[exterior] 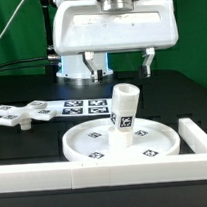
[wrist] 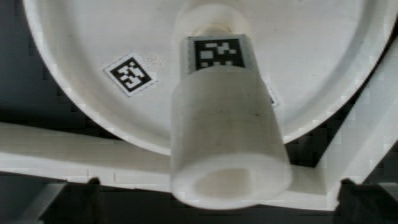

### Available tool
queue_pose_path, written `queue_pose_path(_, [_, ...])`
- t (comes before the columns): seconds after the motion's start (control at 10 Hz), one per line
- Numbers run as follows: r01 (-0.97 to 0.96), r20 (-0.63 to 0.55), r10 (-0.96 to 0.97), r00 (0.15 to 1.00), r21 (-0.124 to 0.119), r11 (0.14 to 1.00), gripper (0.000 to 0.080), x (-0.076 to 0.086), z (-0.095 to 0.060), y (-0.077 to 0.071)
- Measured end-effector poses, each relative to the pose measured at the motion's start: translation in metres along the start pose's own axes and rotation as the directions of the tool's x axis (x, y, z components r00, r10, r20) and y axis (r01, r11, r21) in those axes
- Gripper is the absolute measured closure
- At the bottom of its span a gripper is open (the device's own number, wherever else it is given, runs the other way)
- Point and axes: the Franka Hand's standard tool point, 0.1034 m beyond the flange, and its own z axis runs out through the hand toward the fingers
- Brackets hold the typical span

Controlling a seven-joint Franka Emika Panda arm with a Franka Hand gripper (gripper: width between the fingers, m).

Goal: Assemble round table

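Observation:
The large round rimmed disc [exterior: 160, 146] lies on the black table near the front. The short cylindrical post [exterior: 124, 112] stands at its middle, leaning slightly, with a tag on its side. My gripper [exterior: 118, 64] hangs open just above the post, one finger on each side, touching nothing. In the wrist view the post [wrist: 228, 120] rises from the disc [wrist: 107, 40] toward the camera, its hollow top between the two dark fingers of my gripper [wrist: 214, 200]. The cross-shaped piece [exterior: 22, 114] stands on its short stem on the table at the exterior view's left.
The marker board [exterior: 87, 106] lies flat behind the disc. The long white border wall [exterior: 57, 177] runs along the front and turns up the exterior view's right side, close to the disc's rim; it also shows in the wrist view [wrist: 54, 145].

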Motion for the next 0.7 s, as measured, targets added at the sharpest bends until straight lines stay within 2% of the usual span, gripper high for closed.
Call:
queue_pose_path(0.2, [-0.036, 0.122, 0.033, 0.992, 0.02, 0.999, 0.0151, -0.004, 0.003, -0.007])
queue_pose_path(0.3, [-0.022, 0.139, 0.019, 0.99, 0.024, 0.999, 0.0151, -0.001, 0.004, -0.002])
queue_pose_path(0.4, [0.02, 0.209, -0.03, 0.977, 0.052, 0.998, 0.0151, -0.008, 0.005, 0.0])
queue_pose_path(0.7, [-0.015, 0.401, -0.025, 0.916, 0.097, 0.995, 0.0151, -0.012, 0.004, -0.011])
